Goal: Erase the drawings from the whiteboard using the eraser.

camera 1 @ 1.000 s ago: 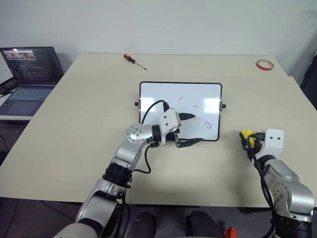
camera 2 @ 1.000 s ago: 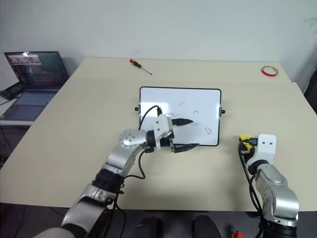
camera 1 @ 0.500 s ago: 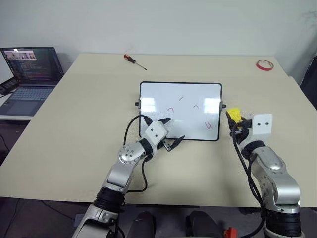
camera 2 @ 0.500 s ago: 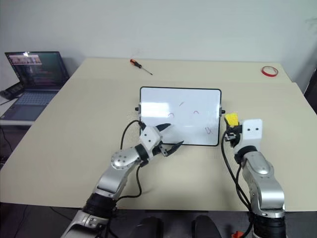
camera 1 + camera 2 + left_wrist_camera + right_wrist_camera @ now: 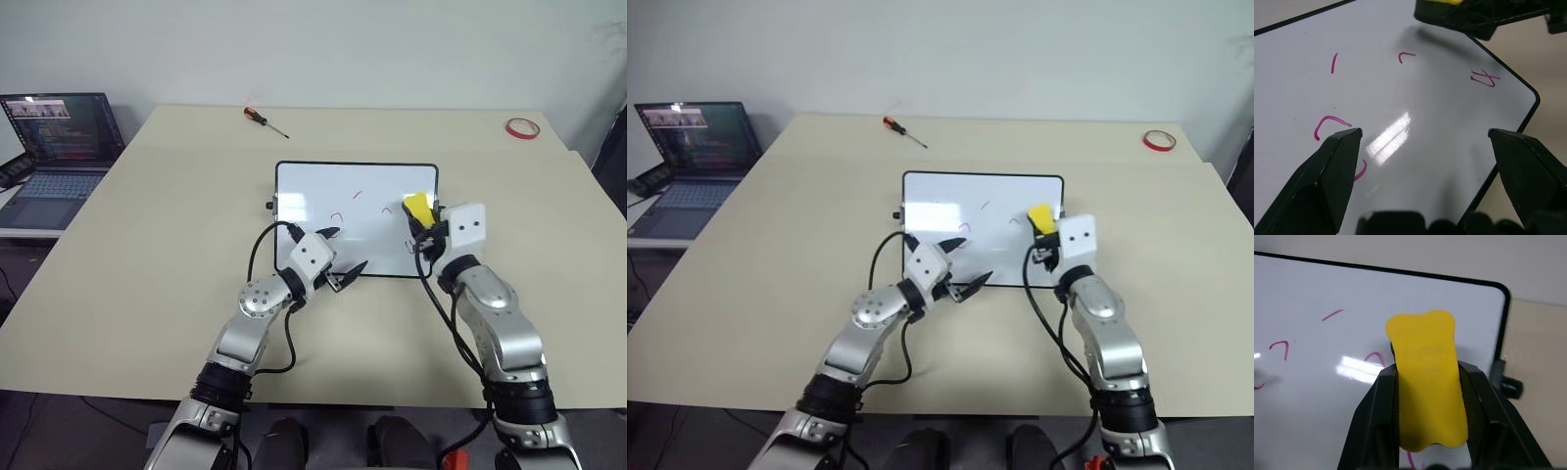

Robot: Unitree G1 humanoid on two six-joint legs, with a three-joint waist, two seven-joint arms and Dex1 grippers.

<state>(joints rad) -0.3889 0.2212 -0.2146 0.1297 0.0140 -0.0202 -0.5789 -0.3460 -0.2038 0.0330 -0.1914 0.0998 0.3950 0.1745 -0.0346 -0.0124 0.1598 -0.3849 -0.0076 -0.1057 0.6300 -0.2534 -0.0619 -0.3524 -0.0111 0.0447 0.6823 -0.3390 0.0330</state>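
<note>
The whiteboard [image 5: 313, 191] lies flat in the middle of the table, with several small red drawings [image 5: 337, 216] on it. My right gripper [image 5: 421, 223] hovers over the board's right part, shut on the yellow eraser [image 5: 417, 208]. In the right wrist view the eraser [image 5: 1427, 382] sits clamped between the two black fingers, and red strokes [image 5: 1281, 347] lie on the board [image 5: 1327, 396] beyond it. My left gripper [image 5: 348, 249] stands open at the board's near edge, left of centre, holding nothing. Its fingers [image 5: 1337, 161] straddle the white surface and a red hook [image 5: 1327, 125].
A laptop [image 5: 54, 137] stands open on a side table at the left. A screwdriver [image 5: 265, 120] lies on the table behind the board, and a red tape ring [image 5: 521, 128] sits at the far right corner.
My right gripper has carried the eraser up and left, from the table right of the board to over the board's right part. The left gripper shifted a little left and turned, its fingers still over the board's near part.
</note>
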